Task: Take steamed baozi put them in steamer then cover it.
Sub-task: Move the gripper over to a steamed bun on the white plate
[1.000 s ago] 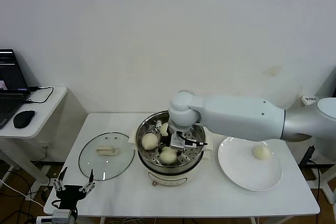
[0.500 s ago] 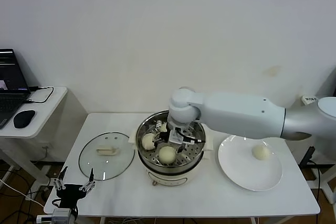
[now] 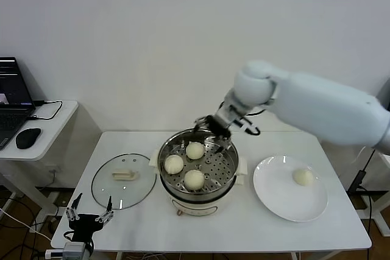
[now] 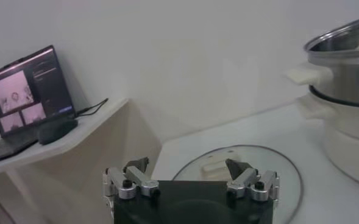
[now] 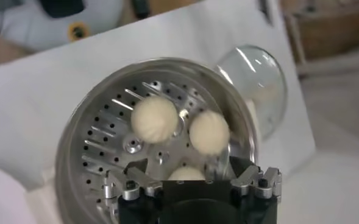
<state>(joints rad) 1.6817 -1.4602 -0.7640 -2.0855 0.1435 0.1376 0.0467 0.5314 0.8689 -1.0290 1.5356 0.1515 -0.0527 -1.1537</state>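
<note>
Three steamed baozi (image 3: 194,150) lie on the perforated tray of the steamer (image 3: 225,175), and the fourth baozi (image 3: 303,176) waits alone on the white plate (image 3: 274,196), well apart to the right. The right gripper (image 3: 214,127) hangs above the far rim of the steamer with its jaws spread wide and nothing between them. I judge the step in hand is the fetching of the last bun: the arm must swing over the plate and close gently, because the smooth, soft dough could dent. The left gripper (image 4: 190,179) is parked low at the bench edge, wide open and empty, near the clear glass cover (image 3: 105,190), which lies flat on the bench (image 3: 244,229).
</note>
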